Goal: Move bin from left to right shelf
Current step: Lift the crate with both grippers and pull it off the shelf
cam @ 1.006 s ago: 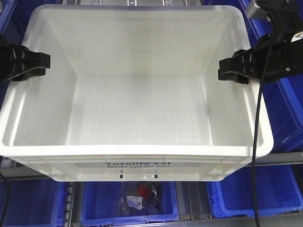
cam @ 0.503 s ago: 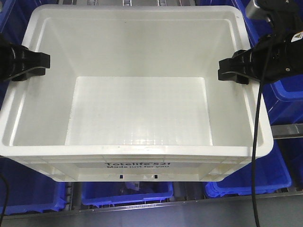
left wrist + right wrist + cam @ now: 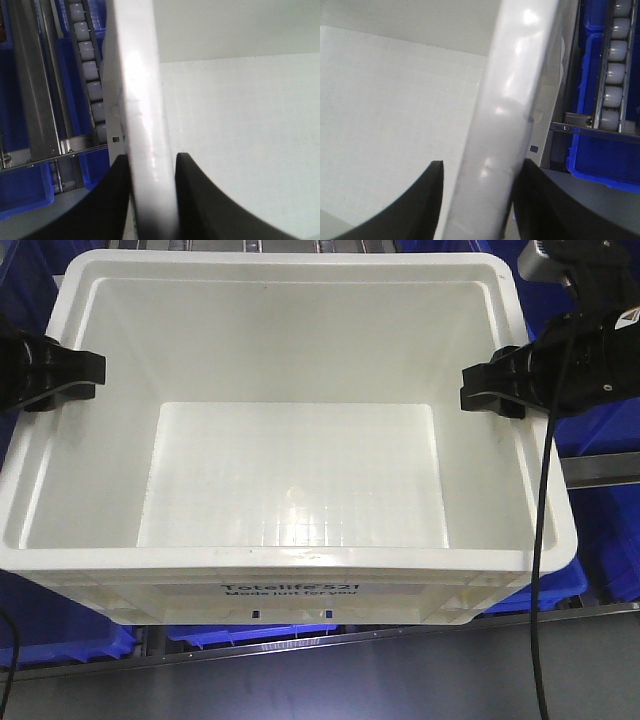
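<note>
Bin (image 3: pixel 300 470) in transit, carried between my two arms above the blue bins (image 3: pixel 60 645). The left gripper (image 3: pixel 70 375) clamps the bin's left rim and the right gripper (image 3: pixel 492 388) its right rim, each pinching only the rolled lip. Risk, as I judge it: uneven arm motion twists the rim out of a pinch — the bin drops, or catches the shelf rail (image 3: pixel 600 468) at its right.

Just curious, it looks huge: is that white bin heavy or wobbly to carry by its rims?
Probably light for its size: the bin is empty. Held only by the left gripper and right gripper pinching its rim, it may flex or sway slightly. That rim looks glossy, so it could slip.
</note>
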`<state>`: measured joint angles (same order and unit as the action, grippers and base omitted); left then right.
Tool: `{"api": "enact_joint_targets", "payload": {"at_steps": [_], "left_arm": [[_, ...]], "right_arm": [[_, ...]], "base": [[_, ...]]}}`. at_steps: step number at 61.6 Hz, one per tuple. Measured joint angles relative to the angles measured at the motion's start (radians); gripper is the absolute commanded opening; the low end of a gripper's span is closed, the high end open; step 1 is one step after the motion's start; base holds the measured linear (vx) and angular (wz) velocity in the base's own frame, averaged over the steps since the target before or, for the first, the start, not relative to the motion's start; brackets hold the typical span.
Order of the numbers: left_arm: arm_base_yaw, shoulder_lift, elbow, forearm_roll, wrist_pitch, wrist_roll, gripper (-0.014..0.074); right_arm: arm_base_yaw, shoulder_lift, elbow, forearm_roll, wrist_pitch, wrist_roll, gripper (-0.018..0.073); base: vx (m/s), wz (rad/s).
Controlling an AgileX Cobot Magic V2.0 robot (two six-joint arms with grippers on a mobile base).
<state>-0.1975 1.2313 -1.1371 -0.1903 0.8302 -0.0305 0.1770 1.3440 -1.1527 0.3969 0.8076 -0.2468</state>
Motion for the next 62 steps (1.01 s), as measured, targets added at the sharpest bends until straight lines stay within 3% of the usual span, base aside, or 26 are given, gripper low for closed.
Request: {"api": "enact_joint_targets", "payload": {"at_steps": [62], "left_arm": [[0.000,0.000,0.000,0.000,-0.001,0.002,-0.0008]], "right_arm": [[0.000,0.000,0.000,-0.001,0.000,0.000,-0.0004]], "base": [[-0.06,-0.18]]}}
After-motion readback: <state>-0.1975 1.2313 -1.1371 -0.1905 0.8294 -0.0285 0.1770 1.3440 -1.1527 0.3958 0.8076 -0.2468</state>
